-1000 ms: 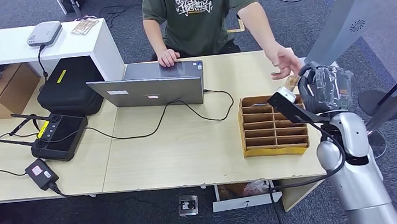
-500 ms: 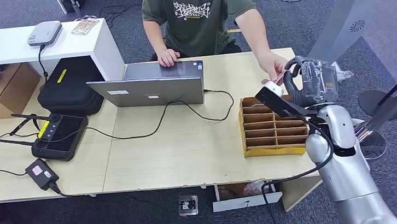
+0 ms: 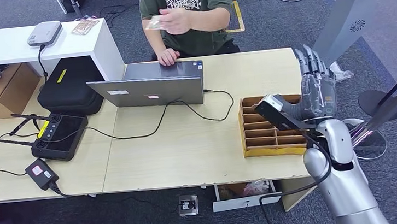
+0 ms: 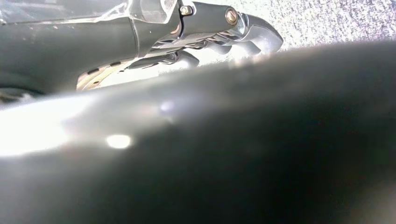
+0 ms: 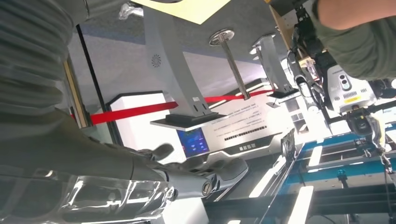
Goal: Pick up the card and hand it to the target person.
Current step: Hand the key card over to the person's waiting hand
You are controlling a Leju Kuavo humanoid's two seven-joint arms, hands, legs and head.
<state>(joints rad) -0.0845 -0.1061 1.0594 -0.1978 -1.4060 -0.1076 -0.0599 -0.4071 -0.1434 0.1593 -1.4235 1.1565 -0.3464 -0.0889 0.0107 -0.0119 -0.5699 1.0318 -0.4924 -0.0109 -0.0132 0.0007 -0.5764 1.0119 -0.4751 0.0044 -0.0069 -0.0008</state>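
The card (image 3: 153,22) is a small pale piece, held by the person's hand in front of the green shirt (image 3: 189,6) behind the table. My right hand (image 3: 314,81) stands raised over the table's far right corner, fingers stretched out and apart, holding nothing. In the right wrist view the same right hand (image 5: 187,179) shows straight fingers, with the person's green sleeve (image 5: 359,32) beyond. My left hand (image 4: 219,25) hangs low, its fingers loosely extended with nothing in them.
A wooden slotted card holder (image 3: 271,127) sits just below my right hand. A laptop (image 3: 149,84) with a cable lies mid-table, the person's other hand on it. A black controller (image 3: 58,135), black case (image 3: 67,86) and white shelf (image 3: 11,45) are at left.
The person took the card from my right hand and drew it back to the chest. My right hand's fingers went from curled around the card to stretched out.
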